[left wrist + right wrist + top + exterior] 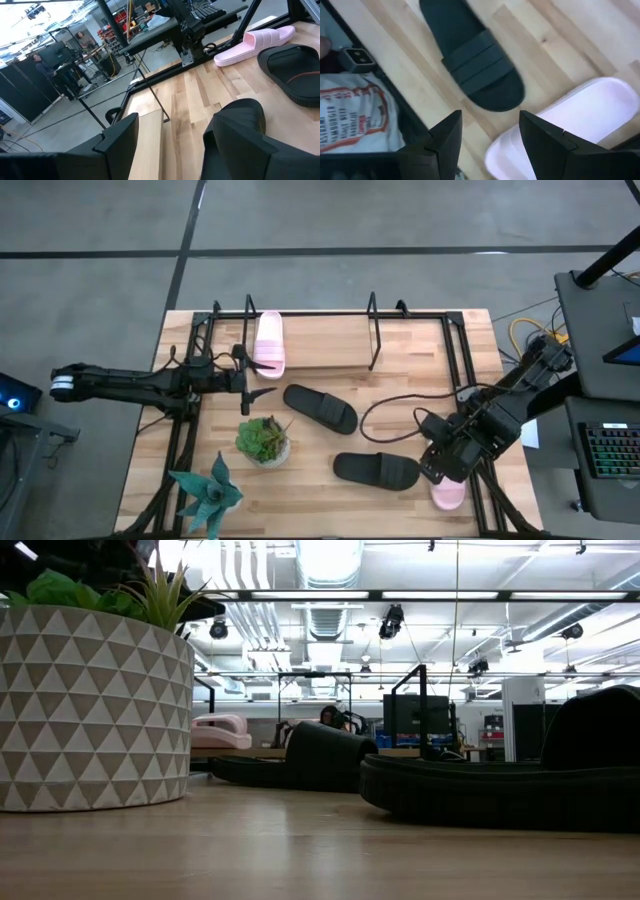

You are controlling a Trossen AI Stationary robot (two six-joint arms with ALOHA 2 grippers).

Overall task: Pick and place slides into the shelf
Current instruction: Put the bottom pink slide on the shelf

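One pale pink slide (268, 343) lies on the left part of the black wire shelf (373, 330) at the table's far side. A black slide (320, 408) lies mid-table, and a second black slide (376, 470) lies nearer the near edge. The other pink slide (448, 494) lies at the near right corner. My right gripper (445, 468) is open and hovers over this pink slide (570, 125), its fingers pointing down. My left gripper (255, 382) is open and level beside the shelf's left part, between the shelved pink slide and the middle black slide (240, 125).
A potted succulent (264, 440) in a triangle-patterned pot (90, 710) stands near mid-table, and a spiky teal plant (210, 490) stands at the near left corner. Black arm-mount frames (465, 370) run along both table sides. A black cable (395, 405) loops on the table.
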